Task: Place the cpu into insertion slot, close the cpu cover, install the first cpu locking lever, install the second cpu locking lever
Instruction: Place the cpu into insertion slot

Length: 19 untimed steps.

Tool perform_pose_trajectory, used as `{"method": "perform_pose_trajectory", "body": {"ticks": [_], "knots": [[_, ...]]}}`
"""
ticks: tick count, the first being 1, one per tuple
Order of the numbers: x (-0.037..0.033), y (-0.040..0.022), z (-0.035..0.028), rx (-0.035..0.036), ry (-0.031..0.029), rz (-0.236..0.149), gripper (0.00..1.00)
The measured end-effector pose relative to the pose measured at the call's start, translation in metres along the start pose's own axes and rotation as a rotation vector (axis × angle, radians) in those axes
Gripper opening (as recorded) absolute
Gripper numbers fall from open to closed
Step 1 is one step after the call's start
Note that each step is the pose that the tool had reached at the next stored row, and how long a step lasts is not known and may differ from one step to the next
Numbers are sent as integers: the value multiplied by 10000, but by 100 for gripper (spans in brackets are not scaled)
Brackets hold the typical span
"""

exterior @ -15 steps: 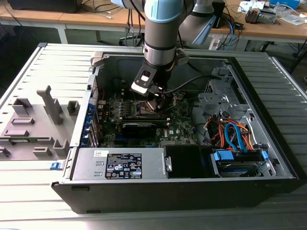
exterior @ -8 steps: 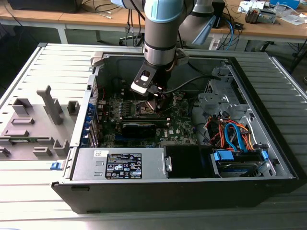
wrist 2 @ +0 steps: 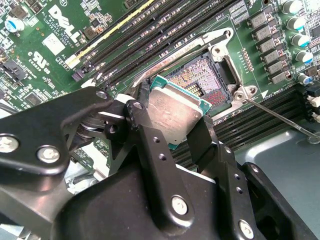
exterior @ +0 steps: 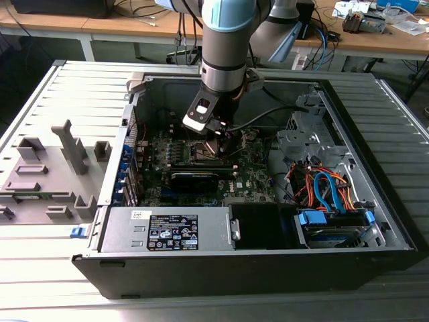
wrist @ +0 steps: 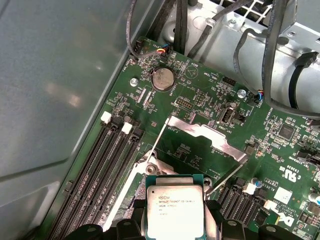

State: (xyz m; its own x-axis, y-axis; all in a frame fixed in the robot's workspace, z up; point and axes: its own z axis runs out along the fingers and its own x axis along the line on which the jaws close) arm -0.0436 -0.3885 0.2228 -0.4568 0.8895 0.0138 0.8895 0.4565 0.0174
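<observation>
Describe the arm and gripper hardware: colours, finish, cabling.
The arm is a silver-grey metal tube with a pale blue joint cap. A pale block sits at the wrist, and a black cable leads away beside it. In the second wrist view the gripper is matte black, with flat linkage fingers pinned by silver screws.

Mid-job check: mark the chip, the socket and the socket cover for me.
chip [wrist 2: 172, 112], second wrist view, its metal top.
socket [wrist 2: 200, 82], second wrist view, its pin field.
cover [wrist: 210, 139], first wrist view, its silver frame bar.
</observation>
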Motion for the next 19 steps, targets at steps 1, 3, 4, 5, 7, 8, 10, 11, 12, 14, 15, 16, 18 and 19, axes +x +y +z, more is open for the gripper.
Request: {"method": "perform_pose_trajectory", "body": {"ticks": [1, 3, 4, 5, 7, 8, 10, 11, 12, 14, 15, 16, 18, 19], "knots": [[0, 0, 0, 0, -1, 5, 55], [0, 0, 0, 0, 0, 16, 55], [0, 0, 0, 0, 0, 21, 55], [0, 0, 0, 0, -1, 27, 55], [0, 0, 0, 0, -1, 38, 55], [0, 0, 0, -1, -1, 42, 55], [0, 0, 0, 0, -1, 52, 55], [0, 0, 0, 0, -1, 59, 55], [0, 0, 0, -1, -1, 68, 55], [0, 0, 0, -1, -2, 78, 55], [0, 0, 0, -1, -2, 83, 55], [0, 0, 0, -1, -2, 88, 55], [0, 0, 0, -1, -2, 96, 55], [0, 0, 1, -1, -2, 103, 55]]}}
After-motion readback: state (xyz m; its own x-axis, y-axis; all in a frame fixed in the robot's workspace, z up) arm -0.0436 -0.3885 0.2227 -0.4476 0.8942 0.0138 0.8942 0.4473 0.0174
